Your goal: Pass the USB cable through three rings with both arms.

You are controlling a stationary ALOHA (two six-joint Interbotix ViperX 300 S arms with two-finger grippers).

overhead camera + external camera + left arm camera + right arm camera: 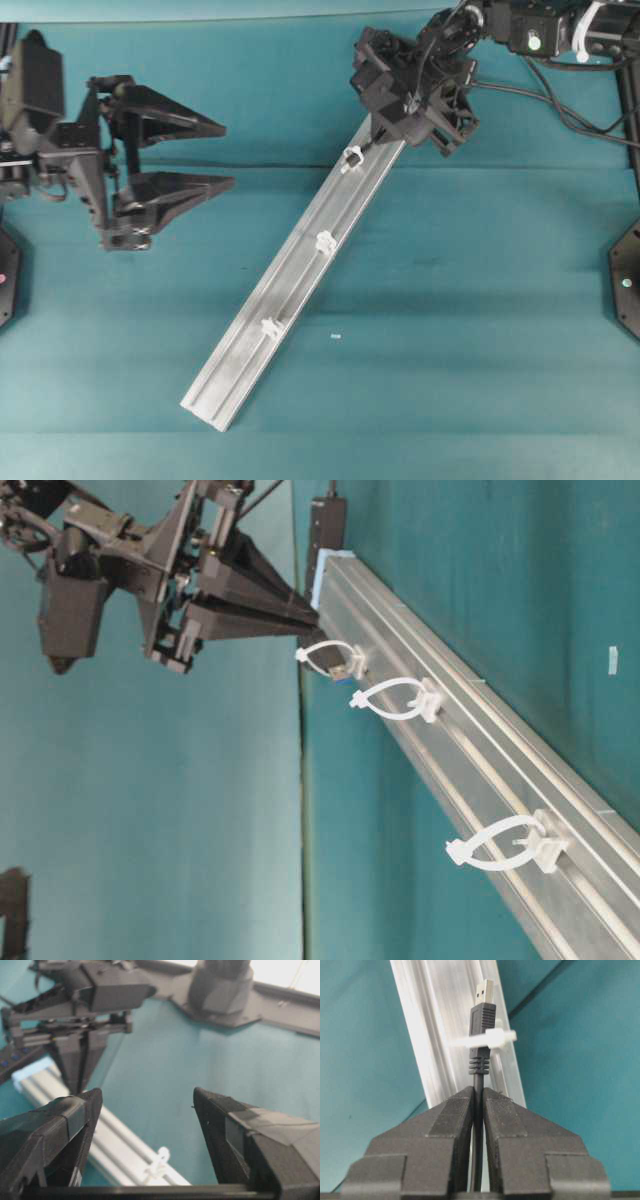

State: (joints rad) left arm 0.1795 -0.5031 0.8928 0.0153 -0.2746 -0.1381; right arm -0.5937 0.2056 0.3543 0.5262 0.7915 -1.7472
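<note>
The aluminium rail [290, 300] runs away from the right gripper [479, 1091] along the same line as its fingers, with the three rings spaced down it. The left gripper [215, 155] hangs well off to the rail's side with its jaws wide and nothing between them. The right gripper is closed narrowly on the USB cable [479, 1077], pinching the cord just behind the plug's strain relief. The first ring [487, 1039] sits directly ahead of the fingertips, and the USB plug [483, 1002] already pokes through it, its long axis in line with the rail. The second ring [400, 698] and third ring [505, 842] lie farther ahead on the same axis, not yet threaded. The right arm is far nearer; the left would have to cross to the rail to take the plug beyond the first ring.
</note>
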